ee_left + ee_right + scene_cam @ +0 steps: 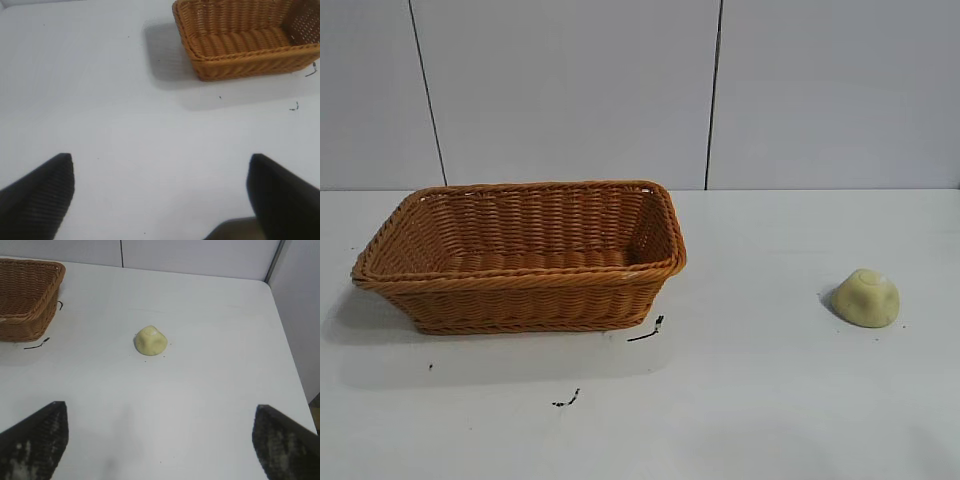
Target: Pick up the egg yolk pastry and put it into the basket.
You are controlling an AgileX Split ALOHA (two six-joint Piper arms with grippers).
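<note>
Egg yolk pastry [866,298] on white table [770,400], grey panelled wall [570,90] behind; both hands wide

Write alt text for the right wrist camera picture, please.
A small pale yellow egg yolk pastry sits alone on a white table, apart from a woven basket. The right pincer hangs open, empty, over the table.

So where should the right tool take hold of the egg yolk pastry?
Probably from straight above, fingers closing across the lower, wider sides of the egg yolk pastry. It is a small dome lying alone on the table, clear of the basket, and the open right tool faces it.
</note>
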